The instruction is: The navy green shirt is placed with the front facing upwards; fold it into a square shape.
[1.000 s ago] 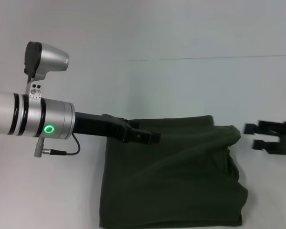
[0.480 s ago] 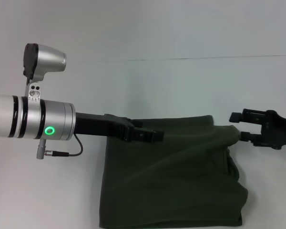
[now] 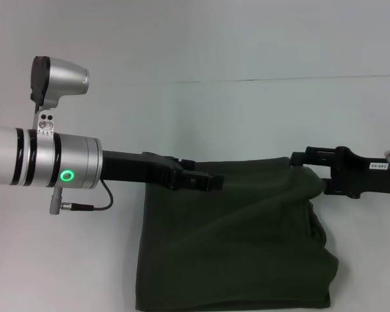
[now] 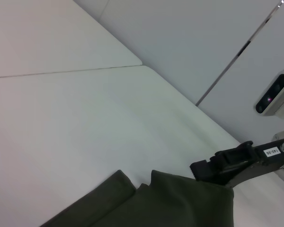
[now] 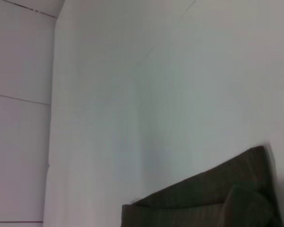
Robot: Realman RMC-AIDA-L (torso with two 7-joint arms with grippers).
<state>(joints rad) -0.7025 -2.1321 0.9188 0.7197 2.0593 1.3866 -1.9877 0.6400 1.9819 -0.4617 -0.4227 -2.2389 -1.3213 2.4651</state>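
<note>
the white bench fills the head view, and on its near middle lies the navy green shirt, already folded into a rough dark olive block with soft diagonal creases and a bunched, slightly raised right edge; no lettering or collar shows. only the head view shows both arms: the left hand reaches in from the left over the shirt's far left corner, and the right hand comes in from the right at the far right corner. the left wrist view adds the shirt's far edge with a small fold step and the right hand touching the corner, its black fingers seeming to straddle the cloth. the right wrist view shows only bench and the shirt's far edge. both hands are still wide open, and neither has hold of cloth yet.
</note>
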